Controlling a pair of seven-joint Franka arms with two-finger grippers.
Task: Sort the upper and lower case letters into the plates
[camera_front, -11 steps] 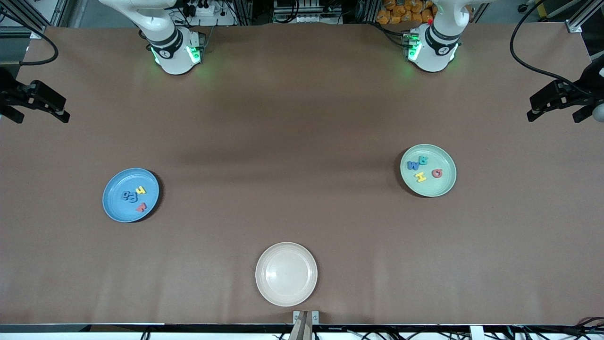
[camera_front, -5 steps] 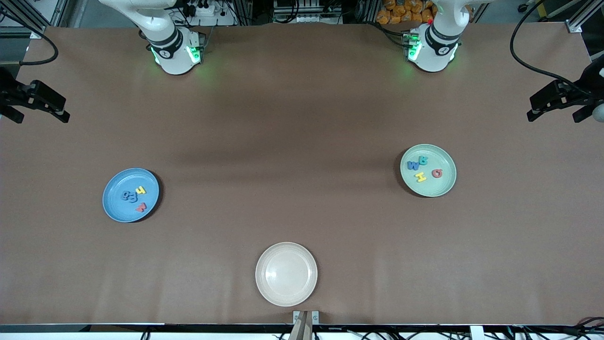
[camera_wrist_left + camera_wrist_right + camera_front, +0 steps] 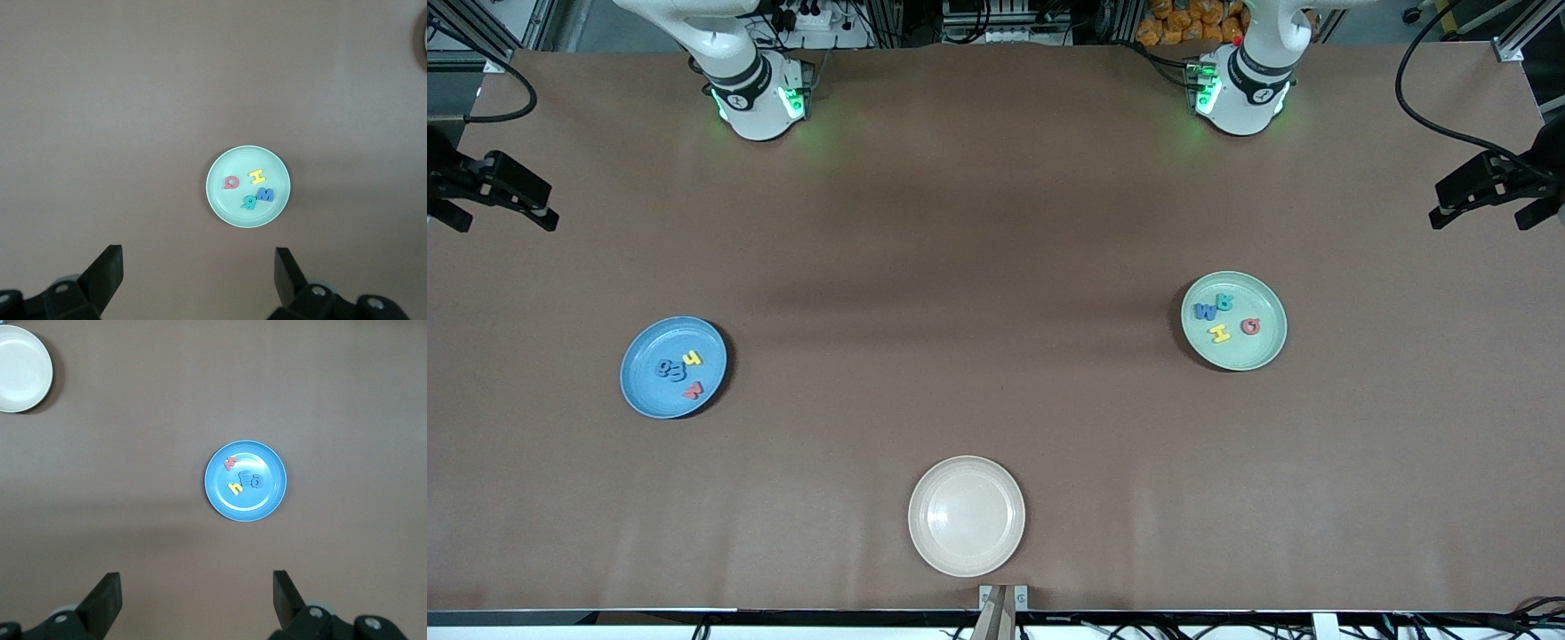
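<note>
A plain brown surface [image 3: 996, 222] carries three plates, and the eight small letters already lie sorted: four in the blue plate [image 3: 640, 391] toward the right arm's end, a yellow one [image 3: 692, 359] at its one o'clock, and four in the mint green plate [image 3: 1267, 351] toward the left arm's end, a red one [image 3: 1252, 325] at three o'clock. They look light, stiff and thin, so I judge each is best pinched across its flat edges. The cream plate [image 3: 967, 556], nearest the camera, is bare; the left gripper [image 3: 199, 273] hangs high over the green plate and the right gripper [image 3: 197, 597] over the blue, fingers spread wide, holding nothing, both waiting.
</note>
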